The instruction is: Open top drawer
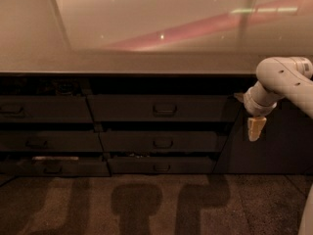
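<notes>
Hanging gripper point(256, 129) sits right of top drawer point(160, 114)

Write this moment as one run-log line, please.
stage: before grasp | top drawer: loop handle untouched | gripper: right of the drawer front, pointing down, apart from it

A pale glossy countertop point(146, 62) was observed above two lower drawers point(161, 142) and a left-hand drawer column point(44, 141). The gripper point(256, 129) was noted hanging before a plain dark panel point(283, 151). Shadows point(134, 199) were cast on the carpet point(73, 204).
</notes>
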### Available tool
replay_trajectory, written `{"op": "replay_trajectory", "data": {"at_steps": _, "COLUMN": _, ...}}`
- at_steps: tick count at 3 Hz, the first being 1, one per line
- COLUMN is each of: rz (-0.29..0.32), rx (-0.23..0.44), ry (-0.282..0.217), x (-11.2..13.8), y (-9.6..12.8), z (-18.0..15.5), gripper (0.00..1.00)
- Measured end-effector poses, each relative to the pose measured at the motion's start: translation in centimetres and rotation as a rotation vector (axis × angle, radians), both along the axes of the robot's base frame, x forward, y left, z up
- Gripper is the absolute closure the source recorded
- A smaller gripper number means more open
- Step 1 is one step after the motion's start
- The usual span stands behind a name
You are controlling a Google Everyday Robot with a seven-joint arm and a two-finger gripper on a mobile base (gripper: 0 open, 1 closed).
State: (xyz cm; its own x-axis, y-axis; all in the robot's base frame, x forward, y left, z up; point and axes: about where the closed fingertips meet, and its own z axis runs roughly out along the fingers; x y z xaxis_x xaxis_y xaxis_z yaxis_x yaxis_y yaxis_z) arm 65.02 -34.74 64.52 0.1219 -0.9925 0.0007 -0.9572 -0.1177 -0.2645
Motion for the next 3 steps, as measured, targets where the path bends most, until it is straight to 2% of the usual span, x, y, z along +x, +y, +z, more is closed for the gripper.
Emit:
{"op": "replay_trajectory", "data": {"at_steps": 1, "rz": 0.0, "rx": 0.0, "ry": 0.0, "x": 0.0, "y": 0.0, "z": 0.0, "gripper": 0.0}}
{"op": "replay_trajectory", "data": {"at_steps": 2, "rz": 0.039, "rx": -0.049, "ry": -0.009, "x": -0.1, "y": 3.5, "z": 0.5, "gripper": 0.0}}
{"op": "replay_trajectory", "data": {"at_steps": 3, "rz": 0.132, "rx": -0.133, "ry": 0.006, "x": 0.2, "y": 10.6, "z": 0.0, "gripper": 0.0}}
